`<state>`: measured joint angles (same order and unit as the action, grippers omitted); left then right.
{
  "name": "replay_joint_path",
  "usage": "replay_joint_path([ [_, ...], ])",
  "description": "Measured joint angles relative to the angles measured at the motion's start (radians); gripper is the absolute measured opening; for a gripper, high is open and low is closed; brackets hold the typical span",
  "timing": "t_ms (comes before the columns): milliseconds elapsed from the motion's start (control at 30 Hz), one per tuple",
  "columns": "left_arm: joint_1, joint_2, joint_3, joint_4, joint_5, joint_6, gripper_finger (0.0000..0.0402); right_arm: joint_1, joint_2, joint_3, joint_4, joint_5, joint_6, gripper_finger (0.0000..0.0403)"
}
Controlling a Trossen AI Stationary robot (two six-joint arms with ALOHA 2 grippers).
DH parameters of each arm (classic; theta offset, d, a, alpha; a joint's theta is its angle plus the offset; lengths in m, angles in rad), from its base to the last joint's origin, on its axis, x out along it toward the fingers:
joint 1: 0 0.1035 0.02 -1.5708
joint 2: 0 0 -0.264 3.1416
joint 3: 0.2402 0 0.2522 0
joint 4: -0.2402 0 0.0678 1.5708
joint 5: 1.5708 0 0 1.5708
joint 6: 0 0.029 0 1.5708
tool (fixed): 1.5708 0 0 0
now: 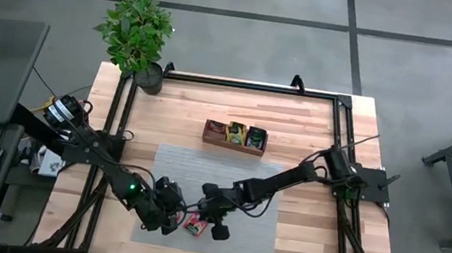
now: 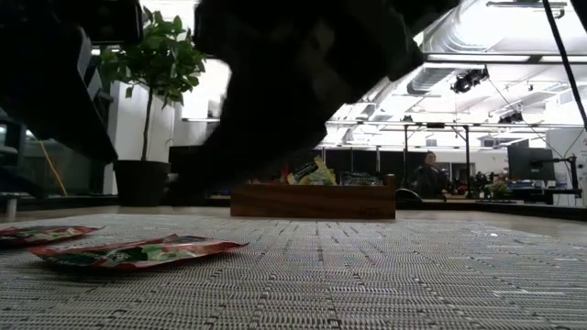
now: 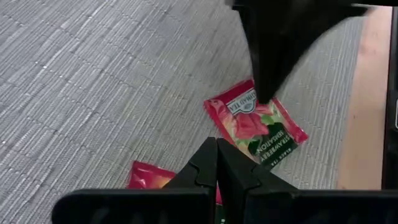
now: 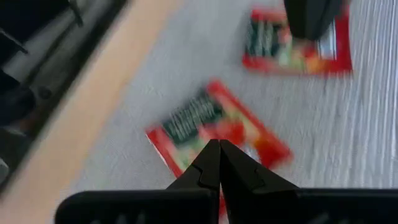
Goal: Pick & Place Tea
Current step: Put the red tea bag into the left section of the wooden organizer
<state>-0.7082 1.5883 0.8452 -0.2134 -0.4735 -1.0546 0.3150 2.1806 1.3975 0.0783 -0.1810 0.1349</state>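
Two red tea sachets lie flat on the grey mat (image 1: 227, 187) near its near edge, close together (image 1: 194, 222). The low view shows them as one sachet (image 2: 138, 252) in front and another (image 2: 37, 234) behind. My left gripper (image 1: 178, 222) (image 3: 216, 149) is shut and hovers over one red sachet (image 3: 149, 177), which its fingers partly hide. My right gripper (image 1: 210, 222) (image 4: 219, 149) is shut too and hovers over the strawberry sachet (image 4: 217, 127) (image 3: 255, 124). The low view shows no finger on either sachet.
A brown wooden tray (image 1: 235, 136) stands on the table beyond the mat, with yellow, green and dark sachets in its compartments. A potted plant (image 1: 138, 34) is at the far left corner. Black frame rails (image 1: 240, 83) run along the table's edges. The two grippers are close together.
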Motion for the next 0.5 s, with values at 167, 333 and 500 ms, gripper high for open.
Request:
replay_joint_path([
  [167,0.0,0.0,0.0,-0.009,0.007,-0.007,0.0,-0.001,0.019,-0.014,-0.033,0.005,0.044,0.0],
  [333,0.001,0.0,0.0,-0.018,0.041,-0.023,0.0,-0.002,0.016,-0.045,-0.04,0.018,0.115,0.0],
  [500,0.001,0.0,0.0,-0.017,0.063,-0.031,0.0,-0.008,0.015,-0.068,-0.043,0.065,0.29,0.0],
])
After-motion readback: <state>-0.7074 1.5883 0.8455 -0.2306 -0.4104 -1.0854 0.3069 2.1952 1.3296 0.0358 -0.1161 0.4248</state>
